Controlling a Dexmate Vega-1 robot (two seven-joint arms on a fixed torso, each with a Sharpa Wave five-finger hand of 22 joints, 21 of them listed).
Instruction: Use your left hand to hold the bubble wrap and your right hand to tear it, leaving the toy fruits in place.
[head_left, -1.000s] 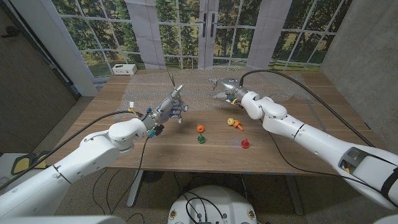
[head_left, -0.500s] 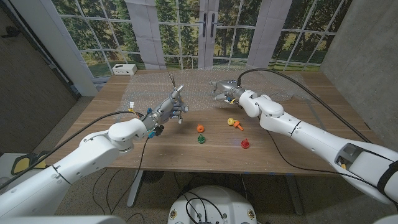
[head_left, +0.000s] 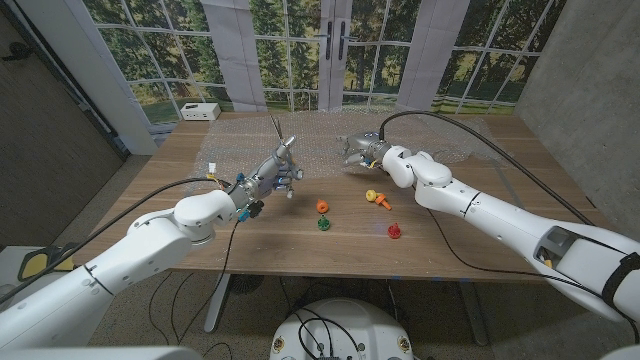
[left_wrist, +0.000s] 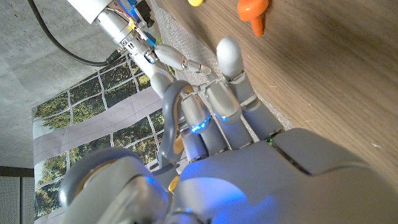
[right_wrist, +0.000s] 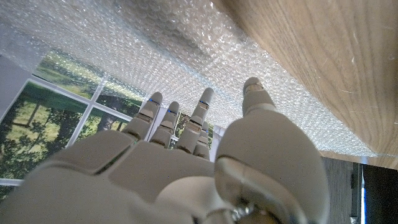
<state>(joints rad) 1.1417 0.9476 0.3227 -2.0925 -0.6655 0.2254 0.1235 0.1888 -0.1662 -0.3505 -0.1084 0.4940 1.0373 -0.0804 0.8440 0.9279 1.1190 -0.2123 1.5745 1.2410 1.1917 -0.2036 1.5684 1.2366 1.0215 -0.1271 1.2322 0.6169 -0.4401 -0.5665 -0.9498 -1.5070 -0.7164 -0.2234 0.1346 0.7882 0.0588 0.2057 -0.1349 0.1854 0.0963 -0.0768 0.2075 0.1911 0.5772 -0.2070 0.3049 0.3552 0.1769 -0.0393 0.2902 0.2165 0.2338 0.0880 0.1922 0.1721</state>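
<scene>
Bubble wrap (head_left: 330, 140) lies flat on the far half of the desk (head_left: 200, 230), at 12 o'clock from the toy fruits (head_left: 322, 207).
It looks light, limp and slippery, so pin its near edge. Your left hand (head_left: 277, 170) hovers closed and your right hand (head_left: 358, 147) hovers with fingers loosely spread, holding nothing.

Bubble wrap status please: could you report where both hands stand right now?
Left hand at bubble wrap near edge, grip unclear. Right hand over the sheet, fingers spread, holding nothing. Toy fruits on bare wood, off the wrap. Nothing in the way.
</scene>
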